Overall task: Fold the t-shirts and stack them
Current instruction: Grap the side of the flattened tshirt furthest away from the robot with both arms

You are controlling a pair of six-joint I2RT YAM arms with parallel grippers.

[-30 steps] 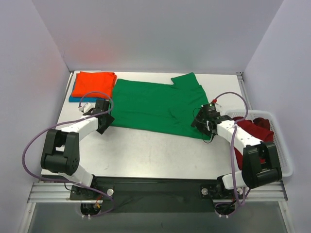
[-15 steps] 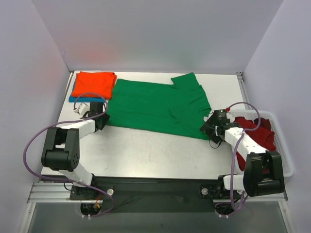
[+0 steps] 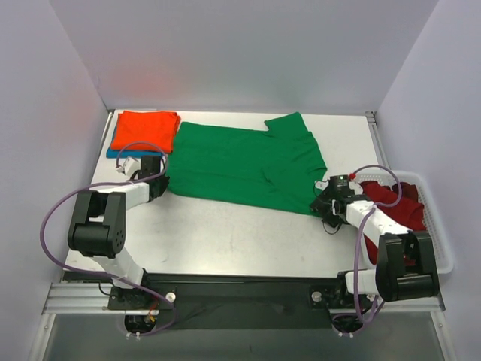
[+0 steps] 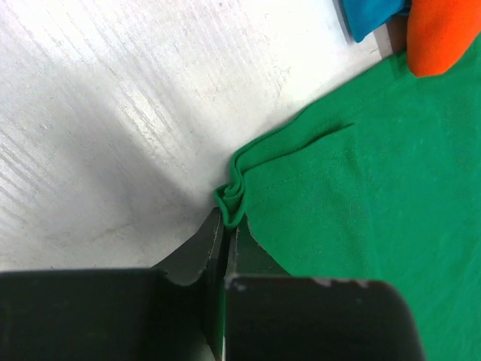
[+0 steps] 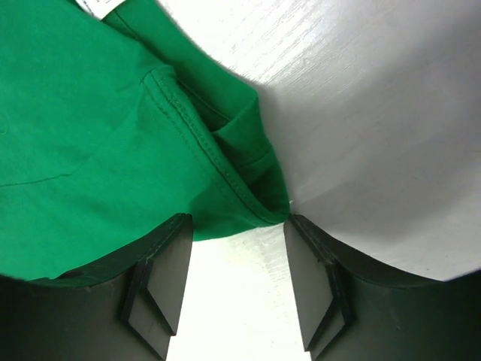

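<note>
A bright green t-shirt (image 3: 240, 162) lies spread flat across the middle of the table. My left gripper (image 3: 159, 185) is at its near left corner, shut on a bunched fold of the hem (image 4: 231, 201). My right gripper (image 3: 323, 201) stands open at the near right corner. That hemmed corner (image 5: 252, 199) reaches just between its fingertips (image 5: 169, 248), which rest low on the table. An orange t-shirt (image 3: 144, 129) sits folded on a teal-blue one (image 3: 114, 153) at the back left. Dark red t-shirts (image 3: 398, 203) lie in the basket on the right.
The white plastic basket (image 3: 443, 248) stands at the table's right edge, close behind my right arm. White walls enclose the table at the left, back and right. The folded stack is just beyond my left gripper, with its teal edge (image 4: 372, 16) and orange edge (image 4: 443, 34) showing.
My left gripper has shut on the green shirt's near left corner. My right gripper has slid toward me and a little right, down to the shirt's near right corner, staying open.
</note>
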